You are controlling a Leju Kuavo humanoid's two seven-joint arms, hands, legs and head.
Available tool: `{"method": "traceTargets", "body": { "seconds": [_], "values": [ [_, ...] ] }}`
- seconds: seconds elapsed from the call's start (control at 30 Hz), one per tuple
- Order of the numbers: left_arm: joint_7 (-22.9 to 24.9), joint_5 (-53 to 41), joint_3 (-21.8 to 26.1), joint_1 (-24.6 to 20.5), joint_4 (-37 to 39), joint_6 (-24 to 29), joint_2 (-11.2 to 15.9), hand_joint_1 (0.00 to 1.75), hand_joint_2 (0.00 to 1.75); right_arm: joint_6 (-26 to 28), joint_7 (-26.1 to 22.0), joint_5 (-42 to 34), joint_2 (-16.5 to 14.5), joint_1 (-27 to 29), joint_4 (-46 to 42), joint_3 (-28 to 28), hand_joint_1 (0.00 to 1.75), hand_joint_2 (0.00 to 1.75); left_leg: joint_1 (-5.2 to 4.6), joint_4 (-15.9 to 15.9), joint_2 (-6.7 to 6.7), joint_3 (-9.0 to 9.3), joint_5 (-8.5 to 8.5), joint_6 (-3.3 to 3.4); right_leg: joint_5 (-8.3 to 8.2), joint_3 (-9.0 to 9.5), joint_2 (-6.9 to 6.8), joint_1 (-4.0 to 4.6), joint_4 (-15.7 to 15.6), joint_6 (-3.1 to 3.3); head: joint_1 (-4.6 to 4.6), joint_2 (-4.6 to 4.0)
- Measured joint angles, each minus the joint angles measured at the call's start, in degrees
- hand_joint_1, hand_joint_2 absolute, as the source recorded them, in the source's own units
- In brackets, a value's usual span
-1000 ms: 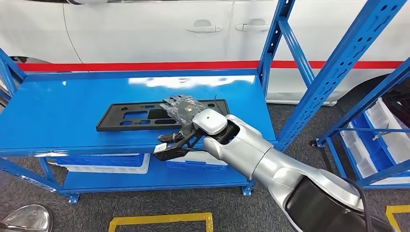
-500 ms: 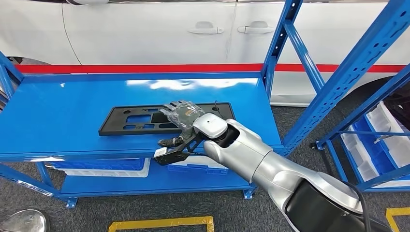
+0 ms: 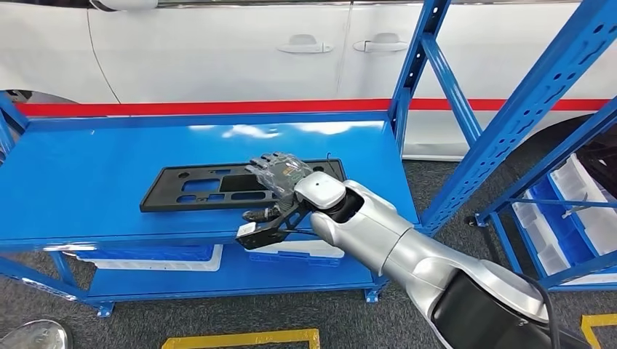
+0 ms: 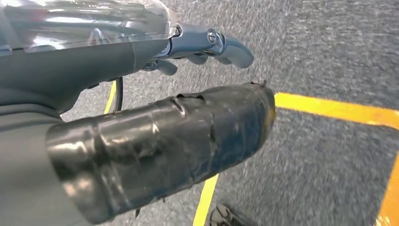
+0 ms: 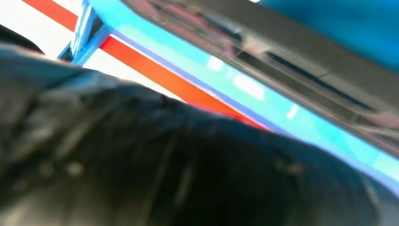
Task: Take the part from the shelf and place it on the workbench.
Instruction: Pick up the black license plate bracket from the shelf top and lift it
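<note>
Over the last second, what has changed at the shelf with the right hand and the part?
Little. The right hand still rests its fingers over the right half of the black part, which lies flat on the blue shelf; no lift is visible. The small shifts across the head view look like camera movement, since shelf and car shift together. Whether the hand grips the part, I cannot tell. The left hand hangs over the floor.

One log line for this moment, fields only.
robot hand, right: over black part | grip: unclear | part: flat on blue shelf

Right hand (image 3: 280,173) stretched forward, fingers flat and spread (silver forearm angled up from below); left hand (image 4: 155,141) hanging.
</note>
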State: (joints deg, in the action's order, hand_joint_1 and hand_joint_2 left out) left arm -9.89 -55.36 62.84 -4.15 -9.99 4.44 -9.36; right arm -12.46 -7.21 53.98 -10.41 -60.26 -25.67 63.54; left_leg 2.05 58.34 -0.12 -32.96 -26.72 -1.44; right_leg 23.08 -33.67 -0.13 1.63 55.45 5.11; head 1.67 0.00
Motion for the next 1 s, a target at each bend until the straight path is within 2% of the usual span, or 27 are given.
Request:
{"method": "traceTargets", "body": {
  "seconds": [0.03, 0.1, 0.13, 0.17, 0.2, 0.27, 0.3, 0.33, 0.4, 0.43, 0.5, 0.57, 0.63, 0.67, 0.7, 0.73, 0.8, 0.83, 0.87, 0.93, 1.0],
  "values": [
    [-0.02, 0.0, 0.0, -0.01, 0.0, 0.0, 0.05, 0.0, 0.0, 0.0, -0.01, -0.01, -0.03, -0.07, -0.03, 0.0, 0.0, 0.0, -0.11, 2.07, 0.02, -0.87, -1.15, -0.14, -0.26, 0.74, -0.09, -0.25, -0.9, 0.03, 0.02, 0.0],
    [-0.03, 0.0, 0.0, 0.0, 0.0, 0.01, 0.31, 0.0, 0.0, -0.01, -0.03, -0.02, -0.08, -0.03, -0.05, 0.0, 0.0, 0.0, -0.17, 8.92, -0.04, -4.45, -4.25, -0.53, -0.05, 1.16, -0.17, -0.2, -1.07, 0.05, 0.05, 0.0],
    [-0.03, 0.0, 0.0, 0.02, 0.0, 0.02, 0.44, 0.0, 0.0, -0.02, -0.04, -0.02, -0.1, 0.12, -0.05, 0.0, 0.0, 0.0, -0.16, 12.1, -0.05, -6.33, -5.24, -0.77, 0.21, 1.16, -0.15, -0.21, -0.84, -0.05, 0.04, 0.0],
    [-0.03, 0.0, 0.0, 0.08, 0.0, 0.02, 0.53, 0.0, 0.0, -0.02, -0.04, -0.02, -0.1, 0.3, -0.04, 0.01, 0.0, 0.0, -0.11, 13.63, -0.03, -7.45, -5.16, -1.01, 0.55, 1.15, -0.09, -0.26, -0.49, -0.21, 0.04, 0.0],
    [-0.03, 0.0, 0.0, 0.15, 0.0, 0.02, 0.6, 0.0, 0.0, -0.02, -0.04, -0.02, -0.1, 0.43, -0.04, 0.01, 0.0, 0.0, -0.02, 12.95, 0.01, -7.46, -3.93, -1.23, 0.93, 1.19, -0.01, -0.35, -0.08, -0.43, 0.05, 0.0],
    [-0.03, 0.0, 0.0, 0.24, 0.0, 0.02, 0.71, 0.0, 0.0, -0.02, -0.03, -0.02, -0.1, 0.52, -0.04, 0.02, 0.0, 0.0, 0.25, 6.35, 0.14, -4.66, 0.15, -1.65, 1.94, 1.35, 0.13, -0.59, 1.06, -1.08, 0.06, 0.0],
    [-0.03, 0.0, 0.0, 0.22, 0.0, 0.02, 0.72, 0.0, 0.0, -0.02, -0.03, -0.02, -0.1, 0.49, -0.04, 0.02, 0.0, 0.0, 0.3, 3.01, 0.14, -3.05, 1.47, -1.69, 2.52, 1.3, 0.18, -0.52, 1.75, -1.48, 0.08, 0.0],
    [-0.04, 0.0, -0.01, 0.15, 0.0, 0.02, 0.7, 0.0, 0.0, -0.02, -0.03, -0.02, -0.09, 0.46, -0.04, 0.02, 0.0, 0.0, 0.3, 0.92, 0.05, -2.03, 2.03, -1.4, 3.0, 1.12, 0.23, -0.42, 2.37, -1.8, 0.07, 0.01],
    [-0.06, 0.0, -0.02, 0.05, 0.0, 0.0, 0.63, 0.0, 0.0, -0.02, -0.03, -0.02, -0.08, 0.43, -0.05, 0.02, 0.0, 0.0, 0.09, 0.2, -0.19, -1.65, 1.69, -0.44, 3.52, 0.74, 0.34, -0.13, 3.1, -2.16, 0.05, 0.01],
    [-0.07, 0.0, -0.02, 0.02, 0.0, -0.01, 0.63, 0.0, 0.0, -0.02, -0.04, -0.02, -0.08, 0.44, -0.05, 0.02, 0.0, 0.0, 0.09, 0.31, -0.26, -1.72, 1.63, 0.1, 3.64, 0.66, 0.37, -0.19, 3.25, -2.25, 0.04, 0.01],
    [-0.08, -0.02, -0.01, 0.03, 0.0, 0.02, 0.62, 0.0, 0.0, -0.01, -0.04, -0.13, -0.07, 0.41, -0.04, 0.02, 0.0, 0.0, 0.1, 0.28, -0.26, -1.61, 1.54, 0.73, 4.65, 0.18, 0.34, -0.47, 4.68, -2.71, 0.04, 0.0],
    [-0.09, -0.05, 0.0, 0.04, 0.0, 0.09, 0.63, 0.0, 0.0, 0.01, -0.04, -0.29, -0.06, 0.39, -0.01, 0.02, 0.0, 0.0, 0.09, 0.26, -0.24, -1.48, 1.42, 1.22, 7.39, -2.38, 0.29, -0.86, 10.0, -3.39, 0.03, 0.0],
    [-0.1, -0.08, 0.0, 0.02, 0.0, 0.13, 0.68, 0.0, 0.0, 0.01, -0.06, -0.41, -0.02, 0.62, 0.1, 0.05, 0.0, 0.0, -0.02, 0.26, -0.23, -1.4, 1.23, 1.51, 10.24, -6.76, 0.25, -1.23, 17.73, -3.75, 0.03, 0.0],
    [-0.1, -0.11, 0.0, 0.03, 0.0, 0.12, 0.7, 0.0, 0.0, 0.01, -0.07, -0.47, 0.02, 0.78, 0.18, 0.1, 0.0, 0.0, -0.09, 0.27, -0.25, -1.31, 1.1, 1.61, 10.6, -8.47, 0.25, -1.33, 20.24, -3.74, 0.03, 0.0],
    [-0.1, -0.17, 0.0, 0.05, 0.0, 0.12, 0.72, 0.0, 0.0, 0.01, -0.09, -0.53, 0.07, 0.91, 0.27, 0.25, 0.0, 0.0, -0.16, 0.27, -0.28, -1.15, 0.97, 1.67, 9.85, -9.24, 0.25, -1.37, 20.75, -3.59, 0.04, 0.0],
    [-0.1, -0.22, 0.0, 0.06, 0.0, 0.12, 0.72, 0.0, 0.0, 0.02, -0.1, -0.58, 0.13, 0.97, 0.34, 0.43, 0.0, 0.0, -0.21, 0.26, -0.32, -0.91, 0.8, 1.68, 8.02, -8.87, 0.27, -1.31, 19.03, -3.3, 0.04, 0.0],
    [-0.09, -0.3, 0.0, 0.05, 0.0, 0.11, 0.67, 0.0, 0.0, 0.04, -0.11, -0.63, 0.19, 0.91, 0.44, 0.82, 0.0, 0.0, -0.19, 0.18, -0.36, -0.27, 0.45, 1.54, 3.13, -5.74, 0.28, -0.76, 11.06, -2.25, 0.04, 0.0],
    [-0.09, -0.3, 0.0, 0.04, 0.0, 0.11, 0.59, 0.0, 0.0, 0.04, -0.11, -0.67, 0.2, 0.82, 0.47, 0.93, 0.0, 0.0, -0.15, 0.08, -0.36, -0.03, 0.3, 1.34, 1.57, -4.12, 0.25, -0.38, 7.39, -1.68, 0.04, 0.0],
    [-0.04, -0.3, 0.0, 0.02, 0.0, 0.1, 0.49, 0.0, 0.0, 0.04, -0.14, -0.71, 0.2, 0.73, 0.5, 1.0, 0.0, 0.0, -0.08, -0.05, -0.34, 0.12, 0.2, 1.08, 0.82, -3.04, 0.22, -0.01, 4.9, -1.21, 0.03, 0.0],
    [0.11, -0.23, 0.0, 0.01, 0.0, 0.13, 0.33, 0.0, 0.0, 0.01, -0.26, -0.89, 0.24, 0.62, 0.54, 1.07, 0.0, 0.0, -0.05, -0.6, -0.25, 0.44, 0.16, 0.48, 0.97, -2.3, 0.23, 0.35, 3.35, -0.56, 0.01, 0.0],
    [0.22, -0.1, 0.01, -0.02, 0.0, 0.16, 0.28, 0.0, 0.0, 0.0, -0.48, -1.08, 0.29, 0.7, 0.56, 1.14, 0.0, 0.0, -0.17, -1.05, -0.06, 0.96, 0.01, 0.1, 0.44, -1.15, 0.21, -0.08, 1.55, -0.28, 0.0, 0.01]
  ]
}}
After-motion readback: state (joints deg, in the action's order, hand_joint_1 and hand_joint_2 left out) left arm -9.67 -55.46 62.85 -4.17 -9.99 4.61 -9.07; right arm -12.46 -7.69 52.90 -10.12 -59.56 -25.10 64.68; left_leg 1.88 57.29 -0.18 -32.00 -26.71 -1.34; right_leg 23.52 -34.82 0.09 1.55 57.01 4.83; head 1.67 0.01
